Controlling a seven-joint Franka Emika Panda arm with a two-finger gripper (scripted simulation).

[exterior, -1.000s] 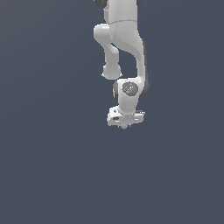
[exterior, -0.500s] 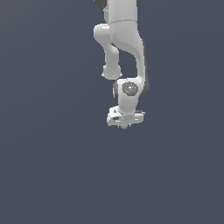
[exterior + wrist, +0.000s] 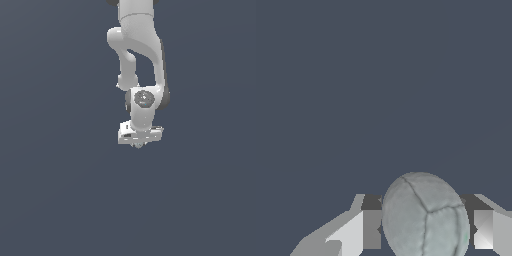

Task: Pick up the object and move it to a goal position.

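Note:
In the wrist view the pale grey-blue sphere [image 3: 425, 215], marked with dark seam lines, sits between my two fingers [image 3: 372, 229]. The pads stand against its two sides. My gripper [image 3: 426, 232] is shut on it. In the exterior view the white arm reaches down from the top, and the gripper [image 3: 138, 143] hangs at its end, near the middle of the picture. Only a small part of the sphere shows in that view, just below the gripper; the hand hides most of it.
A plain dark grey-blue surface [image 3: 60, 190] fills both views around the arm. No other object, container or edge shows.

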